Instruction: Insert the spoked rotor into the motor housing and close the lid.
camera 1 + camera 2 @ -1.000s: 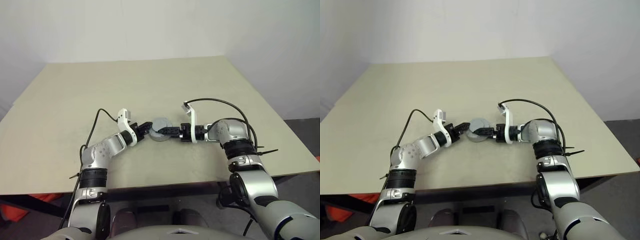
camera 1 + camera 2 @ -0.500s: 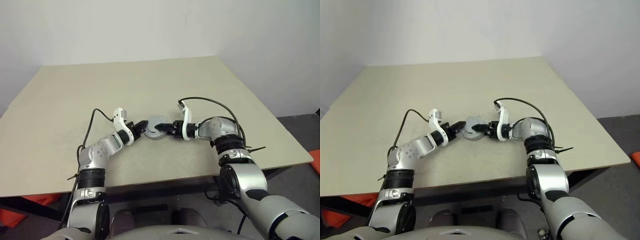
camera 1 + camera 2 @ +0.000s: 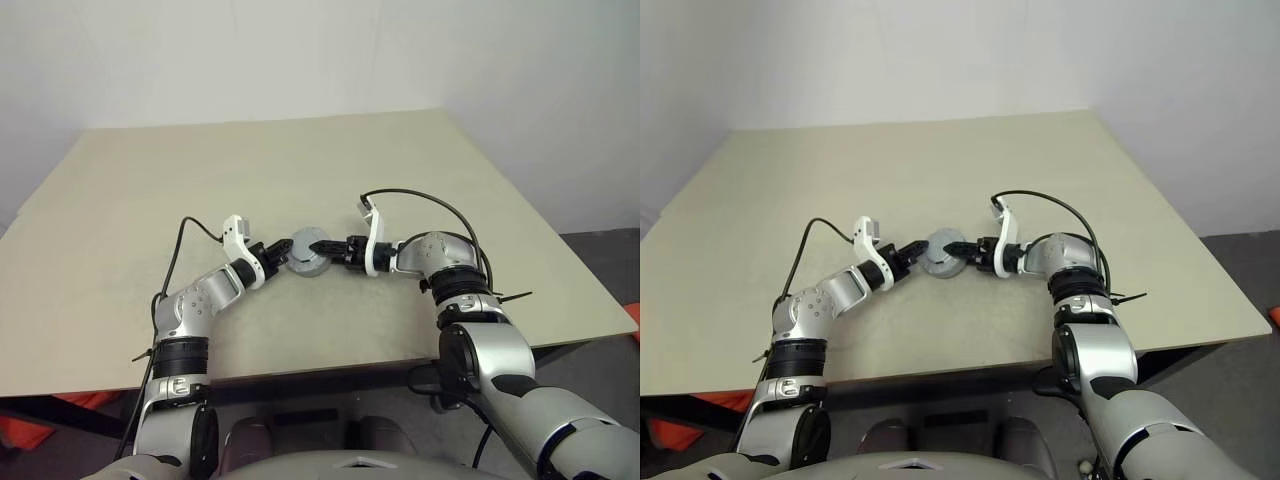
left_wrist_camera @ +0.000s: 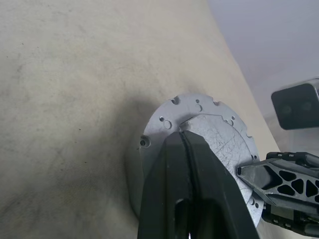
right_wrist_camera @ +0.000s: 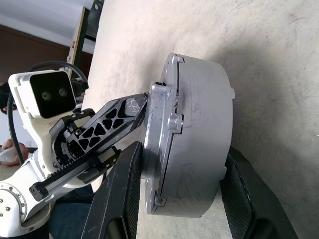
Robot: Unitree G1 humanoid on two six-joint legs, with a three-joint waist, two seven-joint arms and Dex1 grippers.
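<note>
Your right fingers (image 5: 179, 196) grip the round grey metal motor housing (image 5: 199, 144) across its thickness. Your left fingers (image 4: 185, 149), pressed together, rest on its flat notched grey lid (image 4: 209, 134), mid-desk (image 3: 130, 200).

Desk (image 3: 150, 190): pale beige top, matte, lightly scuffed.
Wall (image 3: 300, 50): plain white, behind desk.
Floor (image 3: 600, 250): dark grey, at right.
</note>
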